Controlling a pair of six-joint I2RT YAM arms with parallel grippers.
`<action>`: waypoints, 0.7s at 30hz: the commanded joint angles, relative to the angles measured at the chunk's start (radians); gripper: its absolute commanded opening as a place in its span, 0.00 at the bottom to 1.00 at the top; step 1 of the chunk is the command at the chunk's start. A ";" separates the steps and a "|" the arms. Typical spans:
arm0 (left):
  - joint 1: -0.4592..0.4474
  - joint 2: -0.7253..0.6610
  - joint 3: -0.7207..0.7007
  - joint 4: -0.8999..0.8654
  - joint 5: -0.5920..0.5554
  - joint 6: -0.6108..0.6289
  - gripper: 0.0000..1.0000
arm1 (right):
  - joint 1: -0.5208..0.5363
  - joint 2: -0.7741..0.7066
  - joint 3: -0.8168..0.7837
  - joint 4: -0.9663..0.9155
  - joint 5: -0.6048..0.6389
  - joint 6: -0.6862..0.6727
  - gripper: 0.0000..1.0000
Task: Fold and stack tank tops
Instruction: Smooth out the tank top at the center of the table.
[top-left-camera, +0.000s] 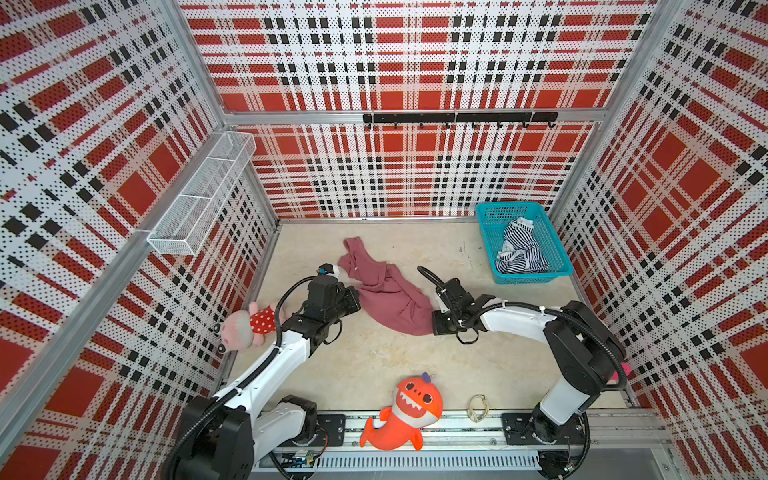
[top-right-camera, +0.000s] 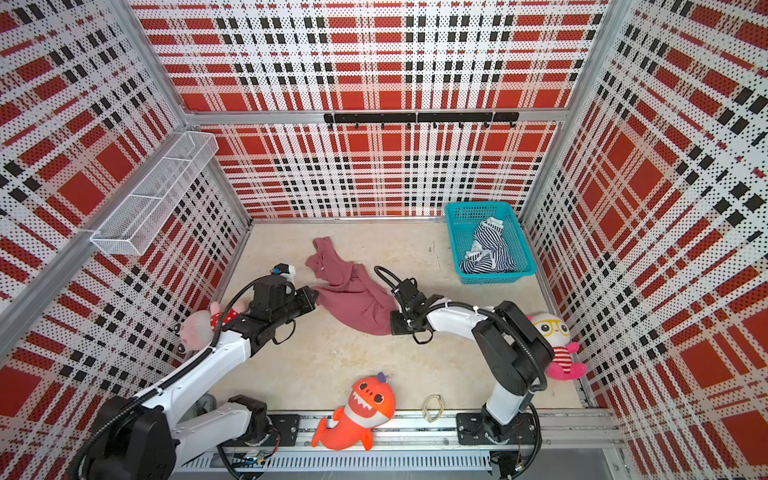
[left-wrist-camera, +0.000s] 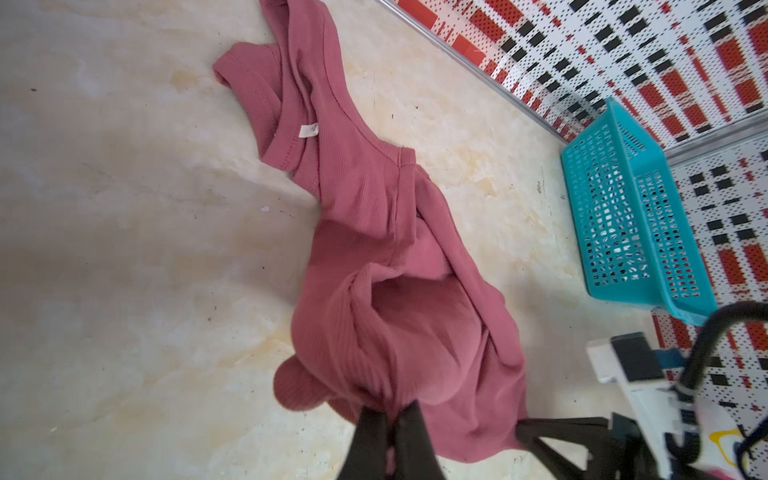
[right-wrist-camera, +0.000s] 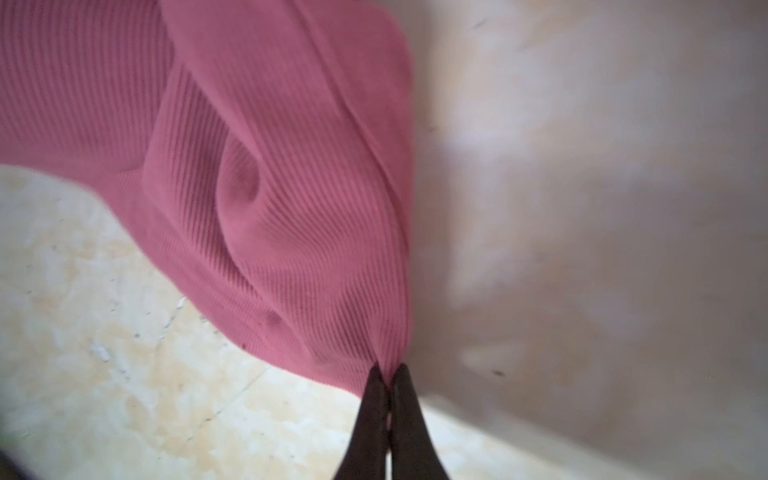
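Red, black and white checked walls (top-left-camera: 415, 62) stand all around a pale, stony table (top-left-camera: 374, 374). Near the middle of the table, in both top views, lies the pink tank top (top-left-camera: 382, 291), all bunched and twisted. Its straps and neck point to about 11 o'clock and its bottom end points to about 4 o'clock. A small white tag (left-wrist-camera: 308, 131) shows inside the neck.

The left gripper (left-wrist-camera: 394, 415) reaches the pink tank top from 9 o'clock. Its two black fingers (left-wrist-camera: 370, 440) are pressed together with a bit of pink cloth squeezed between them. The right gripper (right-wrist-camera: 388, 374) reaches in from 3 o'clock. Its fingers are pressed tight together too, pinching the bottom corner of the same top, and the cloth pulls into folds toward that pinch.

At about 1 o'clock, close to the back wall, sits a blue-green basket (top-left-camera: 532, 277). The striped tank top (top-left-camera: 519, 249) is crumpled inside it, well apart from the pink one.

An orange shark toy (top-left-camera: 409, 411) lies at 6 o'clock, partly on the metal rail (top-left-camera: 457, 419). A pink doll (top-left-camera: 249, 326) in a red spotty dress lies at 9 o'clock, beside the left arm (top-left-camera: 282, 361). In a top view, a white toy (top-right-camera: 555, 340) with yellow glasses sits at 4 o'clock behind the right arm (top-right-camera: 453, 320). A white wire shelf (top-left-camera: 203, 195) hangs on the wall at 10 o'clock
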 joint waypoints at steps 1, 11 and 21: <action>-0.045 0.044 0.063 -0.038 -0.047 0.090 0.02 | -0.079 -0.083 0.007 -0.130 0.149 -0.048 0.00; -0.291 0.251 0.232 -0.104 -0.089 0.274 0.79 | -0.156 -0.134 -0.027 -0.208 0.258 -0.087 0.00; -0.214 0.156 0.117 -0.091 -0.042 0.186 0.79 | -0.210 -0.153 -0.071 -0.176 0.232 -0.099 0.00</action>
